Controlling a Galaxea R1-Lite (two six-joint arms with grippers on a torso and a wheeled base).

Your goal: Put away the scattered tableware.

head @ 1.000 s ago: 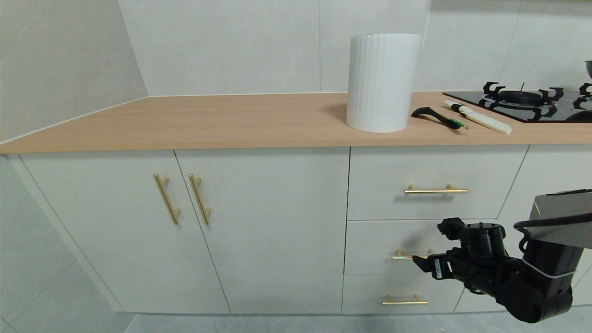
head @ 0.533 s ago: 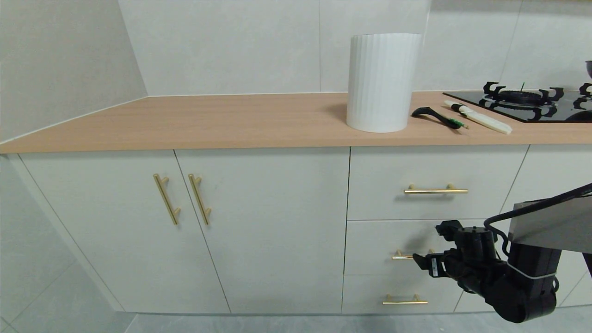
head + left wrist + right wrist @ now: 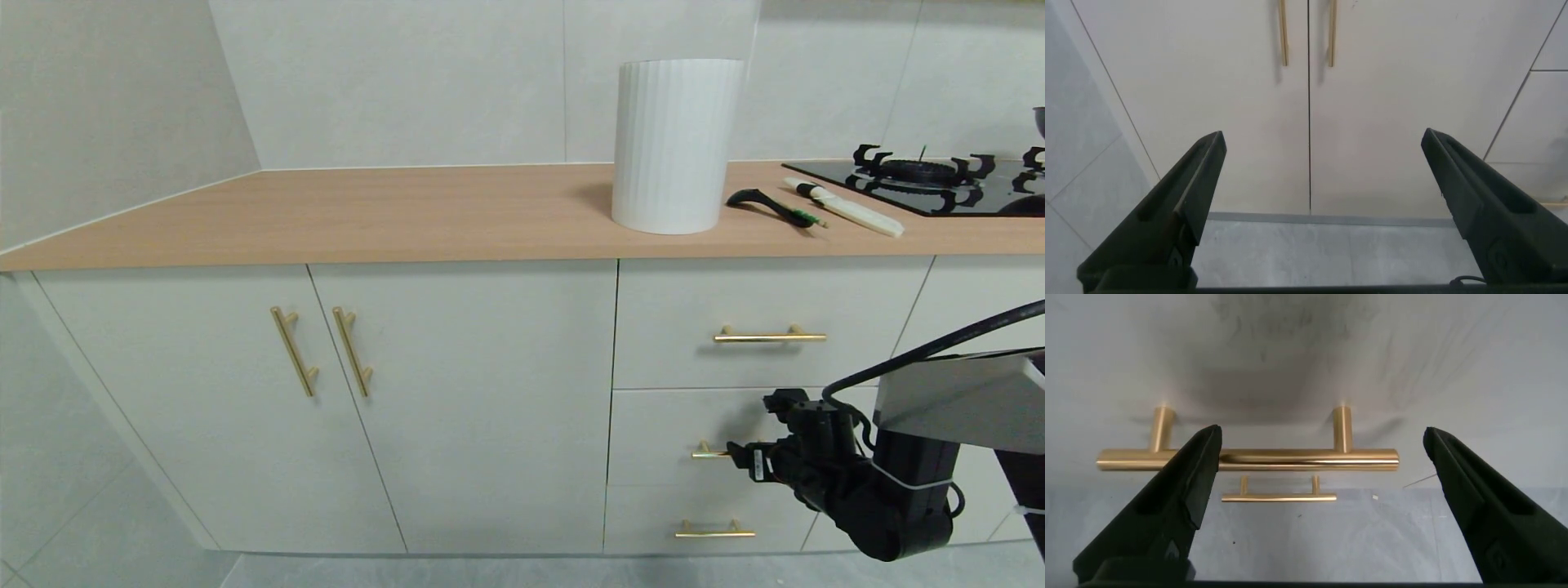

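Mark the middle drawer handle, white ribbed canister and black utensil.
middle drawer handle (image 3: 1306,460), right wrist view, centre of the bar
white ribbed canister (image 3: 673,147), head view, side wall
black utensil (image 3: 771,207), head view, mid-handle

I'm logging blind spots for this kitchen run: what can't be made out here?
- Head view: middle drawer handle, right end covered by the right claw.
- Head view: inside of the white ribbed container, hidden by its own wall.
- Head view: stove, cut off by the right edge.
- Head view: black utensil, too small to identify.
- Head view: drawers, shut, fronts hide the contents.
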